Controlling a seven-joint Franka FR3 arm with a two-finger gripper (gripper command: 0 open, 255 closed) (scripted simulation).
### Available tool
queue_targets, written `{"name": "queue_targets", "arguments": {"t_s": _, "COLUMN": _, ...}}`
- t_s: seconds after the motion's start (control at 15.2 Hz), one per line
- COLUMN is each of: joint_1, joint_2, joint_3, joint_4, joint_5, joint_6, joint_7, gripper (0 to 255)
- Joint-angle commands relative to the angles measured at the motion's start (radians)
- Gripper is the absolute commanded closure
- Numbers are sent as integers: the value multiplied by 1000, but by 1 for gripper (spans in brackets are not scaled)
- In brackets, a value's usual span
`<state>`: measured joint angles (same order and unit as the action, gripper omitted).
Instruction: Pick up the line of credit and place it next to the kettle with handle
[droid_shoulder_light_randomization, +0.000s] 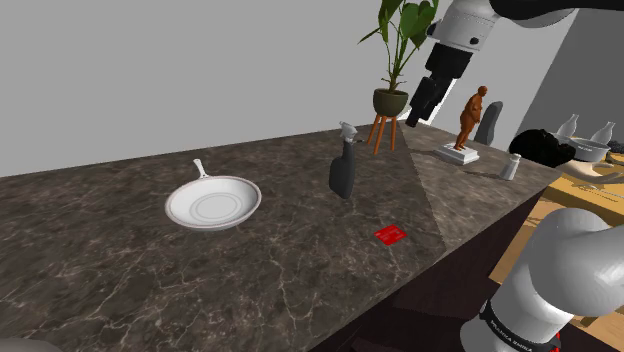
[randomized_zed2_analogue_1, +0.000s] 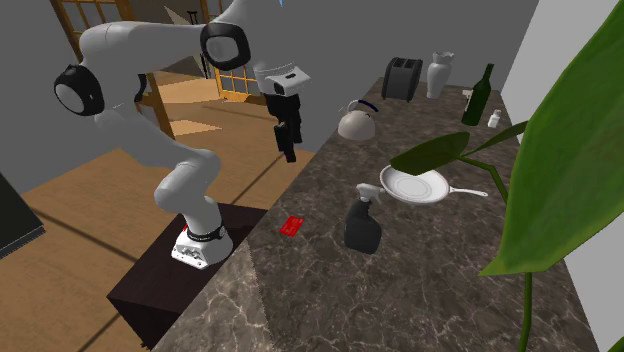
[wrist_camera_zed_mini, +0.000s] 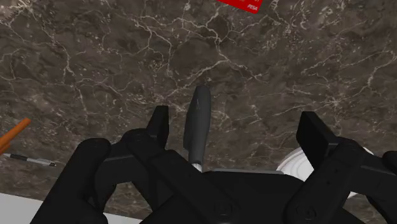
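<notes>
Approach step: gripper (randomized_zed2_analogue_1: 289, 152), fingers apart and empty, hangs high over the counter (droid_shoulder_light_randomization: 300, 280); next move, I judge, is descending squarely onto the flat red card (droid_shoulder_light_randomization: 389, 235).

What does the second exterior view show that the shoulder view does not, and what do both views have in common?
Of the two, the second exterior view alone gives the kettle, the dark toaster, the white vase and the green bottle at the counter's far end. The shoulder view alone gives the brown statue, the plant pot on its stand and a small white shaker. Both share the red card, the dark spray bottle, the white pan and the open gripper, raised above the marble counter.
</notes>
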<state>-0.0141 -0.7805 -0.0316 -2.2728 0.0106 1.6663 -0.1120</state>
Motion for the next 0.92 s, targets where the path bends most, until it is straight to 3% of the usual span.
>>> {"name": "queue_targets", "arguments": {"t_s": 0.0, "joint_1": 0, "joint_2": 0, "joint_3": 0, "joint_4": 0, "joint_5": 0, "joint_6": 0, "joint_7": 0, "gripper": 0}}
{"name": "queue_targets", "arguments": {"t_s": 0.46, "joint_1": 138, "joint_2": -172, "joint_3": -180, "joint_4": -344, "joint_5": 29, "joint_6": 247, "joint_7": -404, "gripper": 0}}
{"name": "queue_targets", "arguments": {"t_s": 0.86, "joint_1": 250, "joint_2": -227, "joint_3": -394, "joint_4": -555, "joint_5": 14, "joint_6": 422, "joint_7": -787, "gripper": 0}}
